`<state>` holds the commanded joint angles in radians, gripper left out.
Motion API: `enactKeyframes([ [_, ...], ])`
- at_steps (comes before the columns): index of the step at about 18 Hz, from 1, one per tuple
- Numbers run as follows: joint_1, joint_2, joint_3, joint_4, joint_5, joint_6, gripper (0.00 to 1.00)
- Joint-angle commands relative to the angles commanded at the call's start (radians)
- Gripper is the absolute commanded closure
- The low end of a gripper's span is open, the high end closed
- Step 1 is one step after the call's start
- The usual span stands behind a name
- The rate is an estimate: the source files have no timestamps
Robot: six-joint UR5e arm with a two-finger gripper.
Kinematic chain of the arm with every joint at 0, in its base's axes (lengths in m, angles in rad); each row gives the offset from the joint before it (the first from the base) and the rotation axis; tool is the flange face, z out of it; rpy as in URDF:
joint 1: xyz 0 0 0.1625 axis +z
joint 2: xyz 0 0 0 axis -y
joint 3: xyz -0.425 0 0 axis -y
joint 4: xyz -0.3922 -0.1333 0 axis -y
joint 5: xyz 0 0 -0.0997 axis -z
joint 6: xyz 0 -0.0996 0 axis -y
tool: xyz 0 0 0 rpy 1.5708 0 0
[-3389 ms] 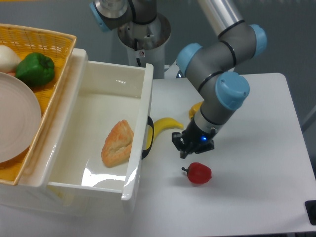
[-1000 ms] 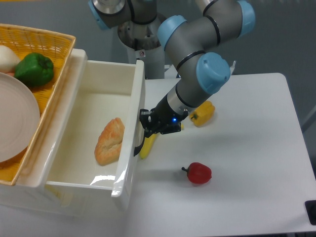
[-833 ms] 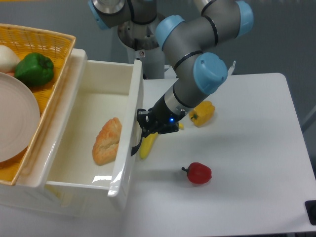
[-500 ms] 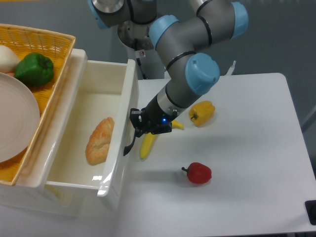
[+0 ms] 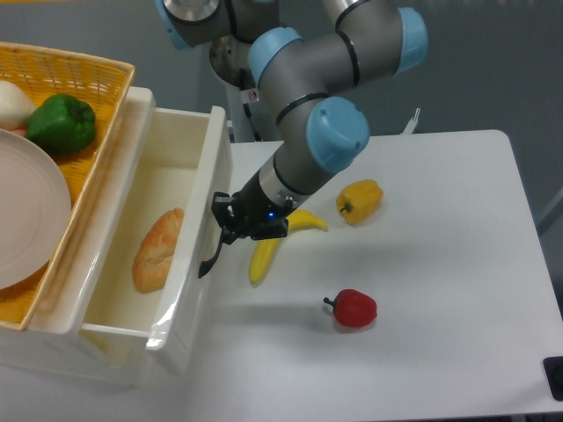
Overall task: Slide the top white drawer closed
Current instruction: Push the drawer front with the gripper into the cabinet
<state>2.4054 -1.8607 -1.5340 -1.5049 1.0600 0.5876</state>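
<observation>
Where the cabinet stands at the table's left edge: the top white drawer (image 5: 187, 255) is still pulled partly out toward the table's middle, its glossy front panel facing right.
Drawer handle: a curved black handle (image 5: 211, 251) on that front panel, at about half its length.
Drawer contents: a golden pastry (image 5: 158, 250) lies on the drawer floor, close to the inner side of the front panel.
Gripper: the gripper (image 5: 225, 228) sits against the outside of the drawer front, right at the black handle; its dark fingers are bunched near the panel, and whether they are spread or pressed together cannot be told from this view.
Arm: the grey and blue arm (image 5: 318, 105) reaches down from the table's far edge, its wrist angled toward the drawer.
Banana: a banana (image 5: 266, 253) lies on the table just beside the gripper, partly under the wrist.
Yellow pepper: a yellow pepper (image 5: 361, 200) rests near the table's middle, right of the arm.
Red pepper: a red pepper (image 5: 354, 309) lies nearer the table's front edge, well apart from the drawer.
Basket: a yellow wicker basket (image 5: 101, 83) on top of the cabinet holds a green pepper (image 5: 62, 123), a pale plate (image 5: 31, 220) and a white round item (image 5: 13, 101) at the far left.
</observation>
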Motion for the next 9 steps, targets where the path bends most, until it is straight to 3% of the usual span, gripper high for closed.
enactKeyframes([
  [9, -0.051, -0.002, -0.002, 0.003, 0.002, -0.028, 0.98],
])
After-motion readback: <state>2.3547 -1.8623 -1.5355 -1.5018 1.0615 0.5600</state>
